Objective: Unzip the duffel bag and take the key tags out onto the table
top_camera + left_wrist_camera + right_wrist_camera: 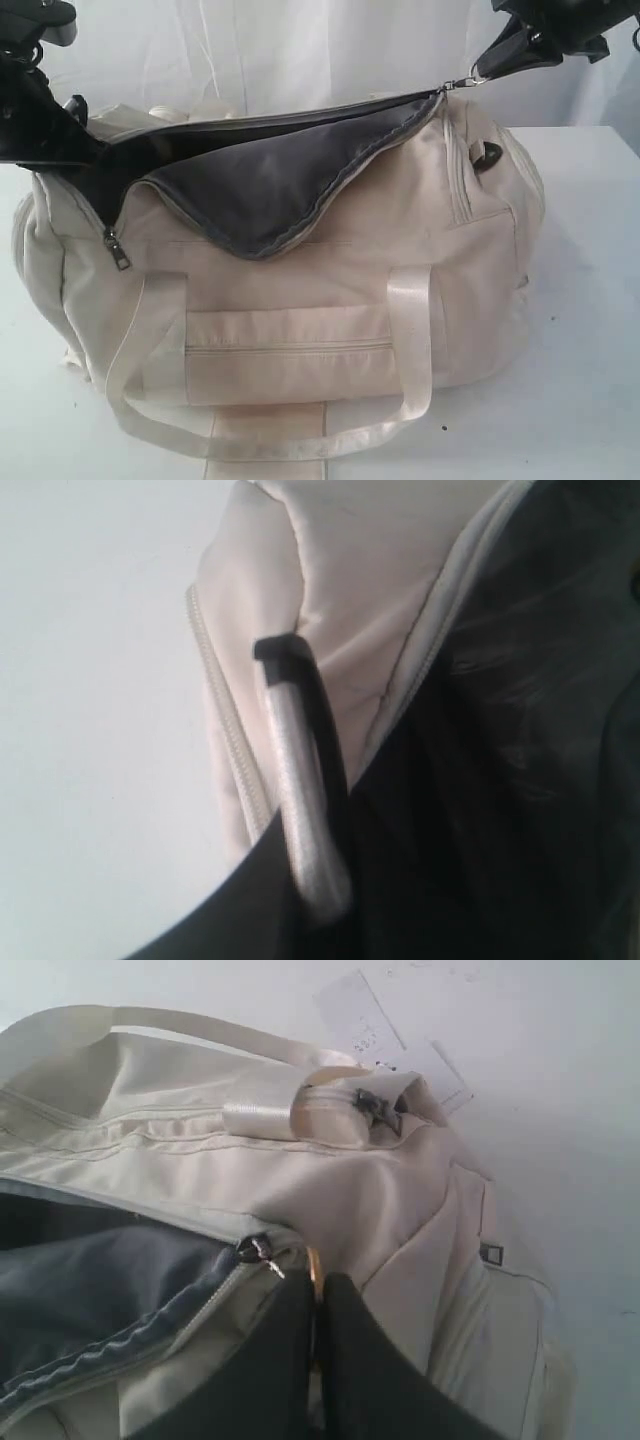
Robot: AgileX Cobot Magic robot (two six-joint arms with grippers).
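Limp cream fabric duffel bag (400, 230) (probably light): right gripper (318, 1295) pinches its metal ring pull (462, 83) at 2 o'clock; left gripper (70, 135) state unclear

Counted 1 duffel bag (300, 300) and 1 table (590, 300). Grippers were 2: left gripper (75, 135), right gripper (318, 1290). One zipper pull (118, 250) plus a second (258, 1250) made 2. Carry straps (410, 330) were 2, front zip pocket (290, 348) 1, paper sheets (355, 1015) apparently 2.
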